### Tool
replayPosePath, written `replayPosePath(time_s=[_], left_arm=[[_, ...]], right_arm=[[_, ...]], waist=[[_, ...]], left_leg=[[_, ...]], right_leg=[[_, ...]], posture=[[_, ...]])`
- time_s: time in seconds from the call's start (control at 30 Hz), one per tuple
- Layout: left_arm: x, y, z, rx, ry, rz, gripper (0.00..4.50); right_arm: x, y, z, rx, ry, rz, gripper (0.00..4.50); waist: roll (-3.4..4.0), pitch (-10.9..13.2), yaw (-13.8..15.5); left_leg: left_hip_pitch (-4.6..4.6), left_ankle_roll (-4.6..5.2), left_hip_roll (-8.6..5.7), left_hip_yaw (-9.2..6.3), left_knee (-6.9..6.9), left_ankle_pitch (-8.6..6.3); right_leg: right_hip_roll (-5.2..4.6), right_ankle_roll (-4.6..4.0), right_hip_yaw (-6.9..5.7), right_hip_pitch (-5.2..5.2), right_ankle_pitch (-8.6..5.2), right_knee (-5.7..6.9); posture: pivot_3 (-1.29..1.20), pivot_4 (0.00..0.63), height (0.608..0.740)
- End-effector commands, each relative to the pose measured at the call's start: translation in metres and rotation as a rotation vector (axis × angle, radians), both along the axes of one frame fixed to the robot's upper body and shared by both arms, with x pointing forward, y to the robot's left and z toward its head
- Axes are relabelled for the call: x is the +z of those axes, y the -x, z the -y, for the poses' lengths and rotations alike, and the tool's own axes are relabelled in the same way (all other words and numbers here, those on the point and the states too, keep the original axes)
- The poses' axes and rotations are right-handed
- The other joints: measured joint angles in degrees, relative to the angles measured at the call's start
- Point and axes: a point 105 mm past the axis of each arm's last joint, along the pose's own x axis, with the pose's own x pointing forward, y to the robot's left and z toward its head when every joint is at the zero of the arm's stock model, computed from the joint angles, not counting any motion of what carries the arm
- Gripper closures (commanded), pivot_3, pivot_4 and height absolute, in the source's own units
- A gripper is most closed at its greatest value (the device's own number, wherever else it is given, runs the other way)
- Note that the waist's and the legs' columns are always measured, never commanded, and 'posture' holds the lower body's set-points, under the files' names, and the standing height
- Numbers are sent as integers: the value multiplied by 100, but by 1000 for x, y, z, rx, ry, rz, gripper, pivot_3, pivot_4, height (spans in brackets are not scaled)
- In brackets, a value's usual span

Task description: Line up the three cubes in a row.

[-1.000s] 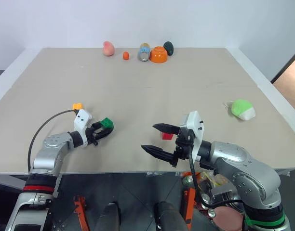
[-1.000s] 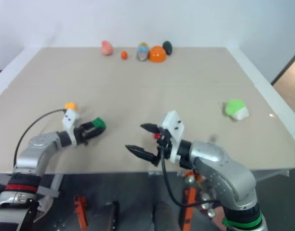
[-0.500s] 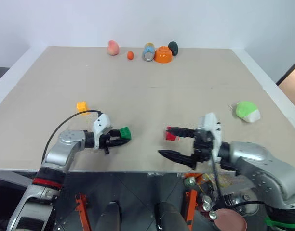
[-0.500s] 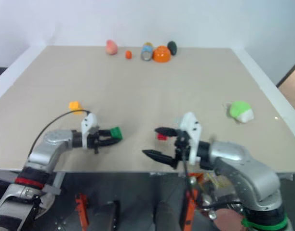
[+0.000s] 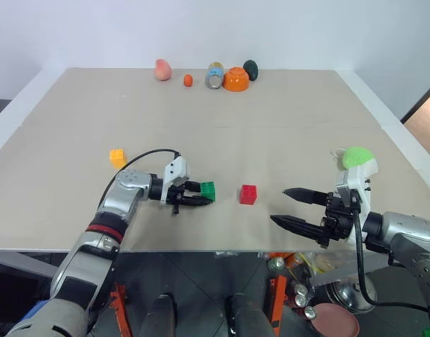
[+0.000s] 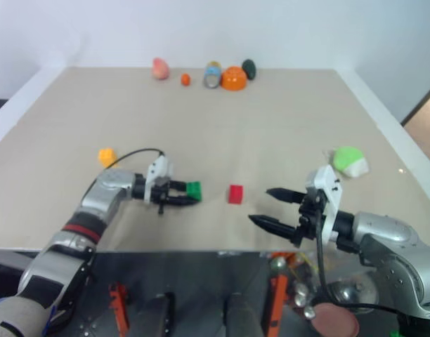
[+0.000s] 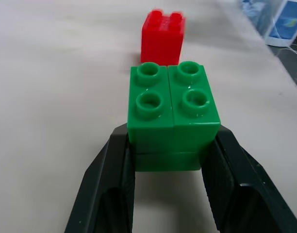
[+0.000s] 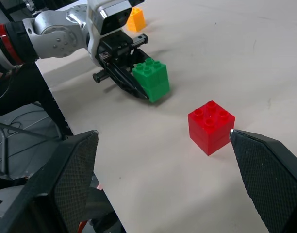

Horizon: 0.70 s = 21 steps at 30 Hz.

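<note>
No writing can be read on anything; the can (image 5: pixel 214 75) lying at the table's far edge carries a blue-and-yellow label, too small to make out.

The 3 cubes are glossy plastic building blocks, each topped with 4 round studs. The green cube (image 7: pixel 172 114) is clamped between the 2 black fingers (image 7: pixel 102 191) of the left gripper (image 5: pixel 198 197), which points toward the table's right edge, close to the near edge. The red cube (image 5: pixel 248 194) sits on the matte beige table (image 5: pixel 271 119) just beyond the green one along the gripper's line, with a small gap between them. The yellow-orange cube (image 5: pixel 117 157) rests apart, nearer the left edge and behind the left arm.

The right gripper (image 5: pixel 295 209) hovers by the near right corner, its tapered fingers spread wide and empty, pointing toward the red cube, well short of it.

A fuzzy green-and-white ball (image 5: pixel 357 158) lies toward the right edge. At the far edge stand what looks like a peach (image 5: pixel 161 69), a small orange ball (image 5: pixel 188 80), an orange bowl (image 5: pixel 236 79) and a dark oval object (image 5: pixel 251 69).
</note>
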Motion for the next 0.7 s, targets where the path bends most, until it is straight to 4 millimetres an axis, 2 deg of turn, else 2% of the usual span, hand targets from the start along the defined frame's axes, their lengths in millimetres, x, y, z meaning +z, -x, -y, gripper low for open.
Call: replayPosePath(time_s=[0.03,0.67,0.7], left_arm=[[6,-3,10,-35,-10,31,3154],[-6,-12,12,-40,-87,69,3154],[-7,-12,12,-32,-88,76,2676]], right_arm=[[6,1,-5,9,-10,41,0],[8,-4,-9,8,-24,58,0],[8,-5,-9,9,-23,59,0]], waist=[[0,0,0],[0,0,4],[0,0,5]], left_leg=[[-1,0,0,0,1,0],[-1,3,-2,-2,1,-1],[0,3,-2,-3,1,-1]], right_leg=[[0,1,0,0,0,0],[0,9,2,2,0,0],[0,9,2,3,0,0]], posture=[[0,150,738],[0,150,738],[0,150,738]])
